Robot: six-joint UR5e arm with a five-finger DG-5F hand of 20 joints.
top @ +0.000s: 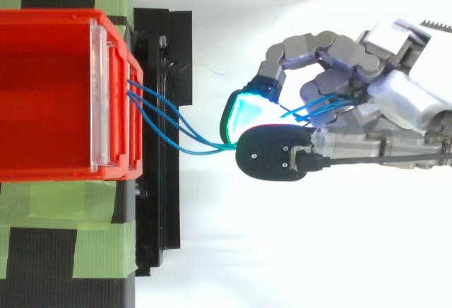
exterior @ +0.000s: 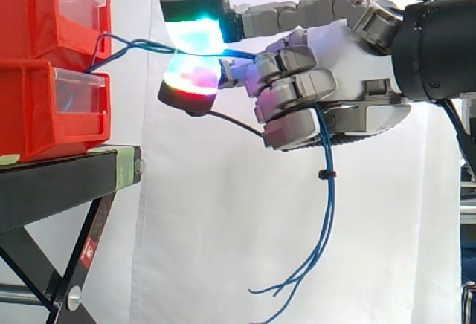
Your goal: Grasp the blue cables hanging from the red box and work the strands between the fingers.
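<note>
The grey robot hand (exterior: 349,64) pinches the thin blue cables (exterior: 327,174) from the red plastic box (exterior: 52,64); roll the pads (exterior: 197,34) gently, without pulling them tight.

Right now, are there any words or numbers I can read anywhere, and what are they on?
A red and white sticker on the leg of the black stand: print too small to read.
On the red bins, the blue cables and the hand: no words or numbers that I can see.
</note>
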